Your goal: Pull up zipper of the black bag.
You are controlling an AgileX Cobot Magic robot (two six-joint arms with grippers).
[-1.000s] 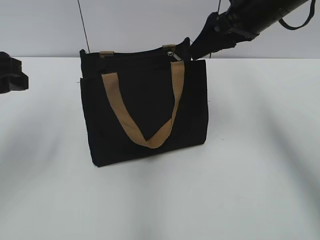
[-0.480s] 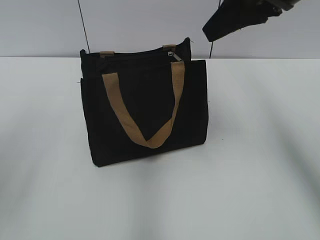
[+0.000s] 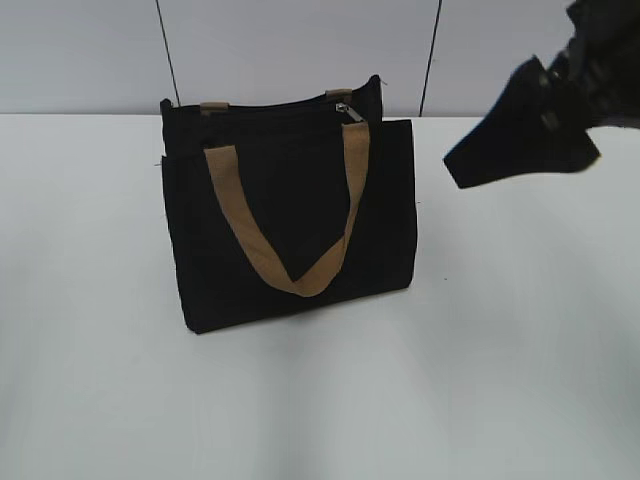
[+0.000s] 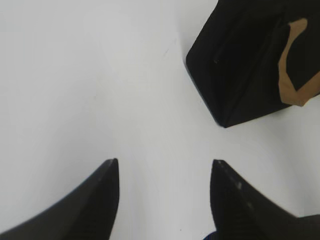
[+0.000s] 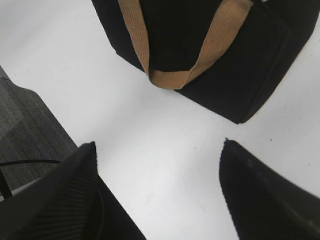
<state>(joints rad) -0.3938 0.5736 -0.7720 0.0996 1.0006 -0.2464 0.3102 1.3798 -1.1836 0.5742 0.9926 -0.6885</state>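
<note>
The black bag point(image 3: 290, 220) stands upright on the white table, left of centre, its tan handle point(image 3: 300, 280) hanging down the front. The zipper point(image 3: 280, 110) runs along the top edge, and its silver pull tab point(image 3: 349, 111) sits near the right end. My right gripper point(image 3: 495, 150) hangs in the air to the right of the bag, clear of it. In the right wrist view it point(image 5: 157, 145) is open and empty over bare table, with the bag point(image 5: 235, 65) ahead. My left gripper point(image 4: 165, 162) is open and empty, with a bag corner point(image 4: 240, 75) at the upper right.
The white table point(image 3: 320, 400) spreads all round the bag. Its edge and grey floor point(image 5: 30, 120) show at the left of the right wrist view. A pale wall with two dark vertical seams point(image 3: 168, 50) stands behind.
My right gripper has left the bag's top right corner, rising and then swinging right and down. The left gripper has gone out of the exterior view. The bag has not moved.
</note>
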